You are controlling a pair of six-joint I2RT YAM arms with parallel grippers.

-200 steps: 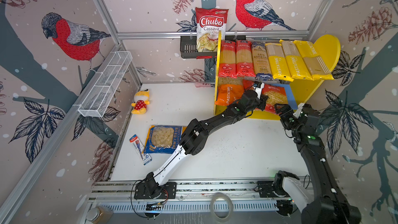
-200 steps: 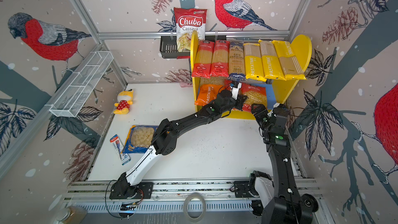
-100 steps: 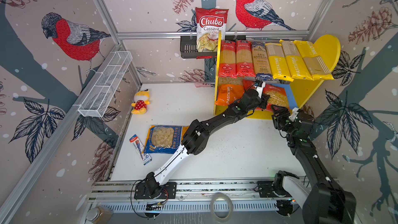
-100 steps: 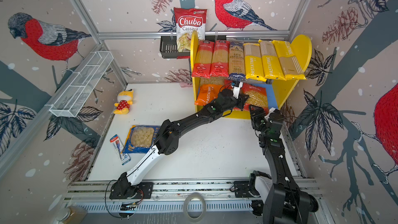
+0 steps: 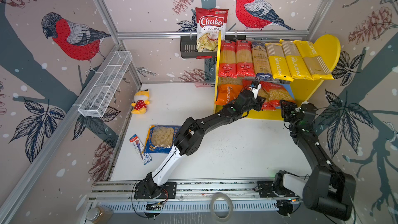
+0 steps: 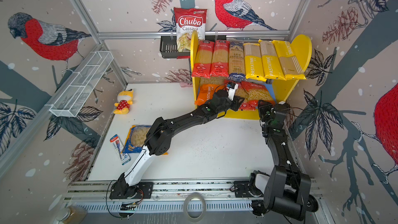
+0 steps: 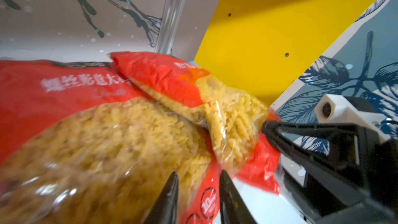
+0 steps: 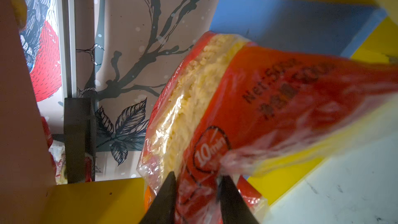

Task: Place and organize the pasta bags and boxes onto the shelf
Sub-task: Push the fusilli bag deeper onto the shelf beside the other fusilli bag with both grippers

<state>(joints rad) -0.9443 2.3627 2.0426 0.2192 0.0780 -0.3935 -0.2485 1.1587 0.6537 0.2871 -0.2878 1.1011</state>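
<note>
Bird-papered walls [image 5: 150,7] back the shelf [image 5: 323,48]; soft, slippery red pasta bags [image 5: 277,94] probably suit seam holds. Left gripper [image 7: 199,173] and right gripper [image 8: 198,175] straddle near seams, clamping unclear.

In both top views the tips of the left gripper [image 7: 198,175] are hidden under its own wrist, which also covers part of the left red bag [image 6: 240,93]. In the left wrist view that bag is blurred and runs off the frame; we cannot tell whether the fingers [image 7: 170,190] pinch its edge. The right gripper [image 8: 198,176] flanks the right red bag [image 8: 269,95], whose print is smeared; again we cannot tell whether it grips. The left arm's elbow hides one edge of the blue bag [image 5: 160,136]. The shelf [image 6: 194,39] covers a corner of the chips bag [image 6: 189,24]. The frame's bottom edge cuts off a jar [image 5: 94,214].
</note>
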